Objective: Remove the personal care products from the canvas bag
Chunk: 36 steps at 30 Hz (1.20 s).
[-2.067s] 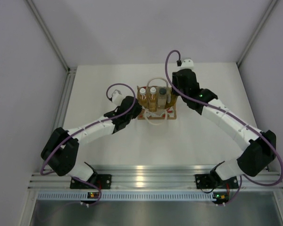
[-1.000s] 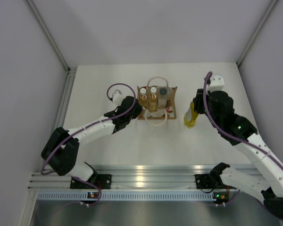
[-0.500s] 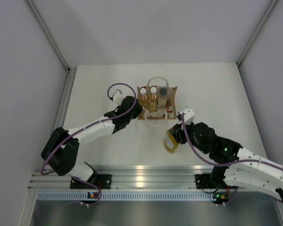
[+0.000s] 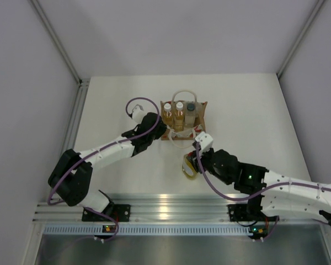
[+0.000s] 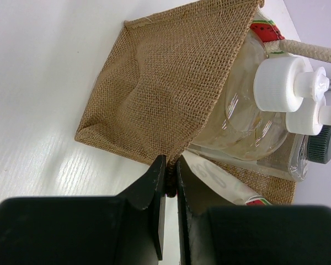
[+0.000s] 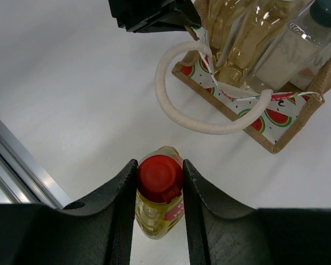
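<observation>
One bottle [image 6: 157,216] within right end effector [image 6: 159,169]

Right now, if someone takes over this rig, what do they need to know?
Left gripper: shut, pinching the canvas bag at its rim.
Right gripper: shut on the yellow bottle at its red cap, tilted over the table in front of the bag; can't tell if it has touched down.
Done: yellow bottle is out of the bag.
Left: set it down and release, then take out the two amber bottles and the pale bottle, all standing inside the bag.
</observation>
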Each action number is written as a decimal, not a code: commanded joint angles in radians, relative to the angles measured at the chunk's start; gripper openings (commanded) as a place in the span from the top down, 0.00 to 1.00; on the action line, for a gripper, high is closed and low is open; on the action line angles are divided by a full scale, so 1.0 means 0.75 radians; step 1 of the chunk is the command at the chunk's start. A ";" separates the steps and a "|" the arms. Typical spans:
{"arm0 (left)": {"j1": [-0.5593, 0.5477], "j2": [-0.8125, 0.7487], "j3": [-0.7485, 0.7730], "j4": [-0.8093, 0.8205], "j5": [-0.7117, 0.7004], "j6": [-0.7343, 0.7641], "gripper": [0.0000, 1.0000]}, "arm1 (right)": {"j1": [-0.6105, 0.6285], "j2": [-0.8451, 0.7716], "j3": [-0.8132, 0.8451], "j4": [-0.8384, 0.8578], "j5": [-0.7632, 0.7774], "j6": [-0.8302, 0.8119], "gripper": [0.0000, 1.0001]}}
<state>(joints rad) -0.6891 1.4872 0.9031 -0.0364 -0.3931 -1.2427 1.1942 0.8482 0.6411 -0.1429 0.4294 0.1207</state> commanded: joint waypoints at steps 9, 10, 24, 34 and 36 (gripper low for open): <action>-0.006 0.022 -0.020 -0.180 0.064 0.051 1.00 | 0.009 0.041 0.112 0.193 0.070 0.021 0.34; -0.006 0.021 -0.020 -0.180 0.064 0.053 1.00 | 0.009 0.035 0.127 0.176 0.082 0.025 0.33; -0.008 -0.005 -0.032 -0.180 0.052 0.031 1.00 | -0.608 0.454 0.705 -0.313 -0.035 0.262 0.39; -0.010 -0.019 -0.042 -0.180 0.037 0.033 1.00 | -0.629 0.910 1.082 -0.454 0.096 0.287 0.38; -0.010 -0.021 -0.044 -0.180 0.035 0.039 1.00 | -0.637 1.000 1.133 -0.458 0.070 0.285 0.36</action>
<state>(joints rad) -0.6888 1.4746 0.9031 -0.0521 -0.3874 -1.2320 0.7364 1.5402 1.4048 -0.4385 0.4717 0.3187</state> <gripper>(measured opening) 0.140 0.625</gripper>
